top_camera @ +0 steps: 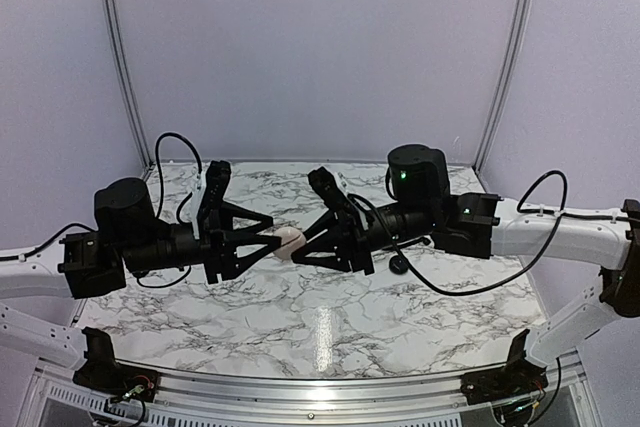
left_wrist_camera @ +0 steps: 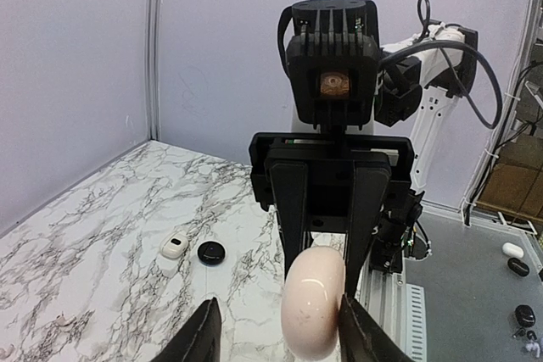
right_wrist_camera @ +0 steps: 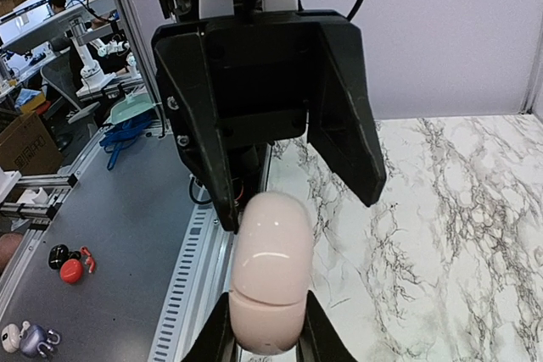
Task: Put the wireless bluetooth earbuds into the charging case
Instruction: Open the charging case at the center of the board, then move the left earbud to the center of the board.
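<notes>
Nearest us, the charging case (right_wrist_camera: 267, 277) hangs in mid-air with its lid shut, clamped at one end by our right pincer (right_wrist_camera: 265, 335). Our left pincer (left_wrist_camera: 280, 332) stands spread around the other end, not squeezing. We judge this a handover, and the lid needs opening next. Farther off on the counter (left_wrist_camera: 102, 235) lie a black puck (left_wrist_camera: 210, 252) and a white squarish piece (left_wrist_camera: 174, 246) — the earbuds we cannot spot.
</notes>
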Controlling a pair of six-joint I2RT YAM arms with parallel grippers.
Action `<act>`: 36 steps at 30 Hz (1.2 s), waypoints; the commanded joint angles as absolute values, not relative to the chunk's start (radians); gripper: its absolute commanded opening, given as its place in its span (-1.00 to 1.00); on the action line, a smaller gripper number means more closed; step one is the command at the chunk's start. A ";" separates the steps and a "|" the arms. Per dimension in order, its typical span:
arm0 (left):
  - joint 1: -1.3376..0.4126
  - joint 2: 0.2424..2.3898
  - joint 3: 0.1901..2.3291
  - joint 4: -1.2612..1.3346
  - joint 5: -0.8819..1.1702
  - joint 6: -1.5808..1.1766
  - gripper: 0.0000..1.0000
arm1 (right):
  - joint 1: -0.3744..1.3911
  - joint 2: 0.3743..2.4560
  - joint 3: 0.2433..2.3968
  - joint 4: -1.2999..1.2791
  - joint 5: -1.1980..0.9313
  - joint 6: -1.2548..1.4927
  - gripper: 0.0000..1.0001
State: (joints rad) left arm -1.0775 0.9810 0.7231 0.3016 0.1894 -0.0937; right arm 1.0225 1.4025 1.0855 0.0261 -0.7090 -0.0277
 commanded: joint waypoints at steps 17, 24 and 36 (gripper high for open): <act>-0.956 1.065 0.817 0.149 -0.106 -0.208 0.11 | 1.001 1.310 0.986 0.138 -0.703 -0.008 -1.00; -0.714 1.249 0.954 -0.092 -0.080 -0.259 0.24 | 0.911 1.200 0.821 0.293 -0.659 0.031 -1.00; -0.417 1.665 1.181 -0.118 0.076 -0.346 0.09 | 0.910 1.077 0.656 0.360 -0.526 -0.104 -1.00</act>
State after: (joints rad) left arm -0.4335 1.5726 1.0874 -0.0868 0.0349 -0.3092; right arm 0.9104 1.0904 0.6552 0.3233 -0.5674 -0.0658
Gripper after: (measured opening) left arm 0.575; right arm 0.208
